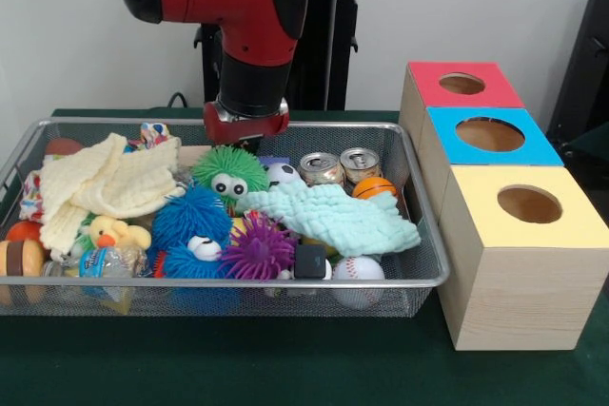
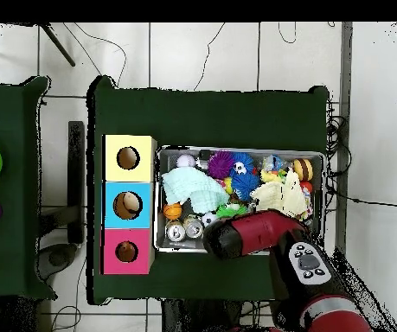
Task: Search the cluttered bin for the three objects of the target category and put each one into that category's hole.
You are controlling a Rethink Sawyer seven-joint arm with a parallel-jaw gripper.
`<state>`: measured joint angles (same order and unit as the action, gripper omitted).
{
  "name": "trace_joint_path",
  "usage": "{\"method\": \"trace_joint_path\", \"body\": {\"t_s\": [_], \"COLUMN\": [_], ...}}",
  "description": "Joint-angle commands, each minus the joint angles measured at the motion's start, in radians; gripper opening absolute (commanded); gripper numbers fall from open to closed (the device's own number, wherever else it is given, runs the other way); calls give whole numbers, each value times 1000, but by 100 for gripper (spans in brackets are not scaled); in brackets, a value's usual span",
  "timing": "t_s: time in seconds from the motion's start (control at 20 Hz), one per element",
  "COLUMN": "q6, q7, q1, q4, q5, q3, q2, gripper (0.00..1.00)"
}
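The wire mesh bin (image 1: 419,273) is still crowded: two tin cans (image 1: 341,166), a baseball (image 1: 359,269), an orange ball (image 1: 374,187), a small soccer ball (image 1: 283,174), spiky green (image 1: 230,169), blue (image 1: 193,219) and purple (image 1: 258,248) toys, a rubber duck (image 1: 111,232), and mint (image 1: 333,217) and cream (image 1: 105,183) cloths. The arm's wrist (image 1: 246,122) hangs over the bin's far side, above the green toy; the fingers are hidden, so I cannot tell their state. The red (image 1: 462,84), blue (image 1: 490,134) and yellow (image 1: 529,204) holes stand beside the bin. The overhead view shows something pale inside the blue hole, unclear what. Which category is the target is not evident, so most sorting seems left.
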<state>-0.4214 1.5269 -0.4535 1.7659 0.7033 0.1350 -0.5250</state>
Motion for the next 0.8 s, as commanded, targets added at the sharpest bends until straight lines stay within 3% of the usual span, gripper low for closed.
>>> {"method": "trace_joint_path", "body": {"t_s": [0.05,0.8], "q6": [-125,-180], "q7": [-112,-108], "q1": [-36,-61], "q4": [-33,-22], "q5": [-27,-40], "q3": [125,173], "q2": [-34,-62], "gripper": [0,0]}}
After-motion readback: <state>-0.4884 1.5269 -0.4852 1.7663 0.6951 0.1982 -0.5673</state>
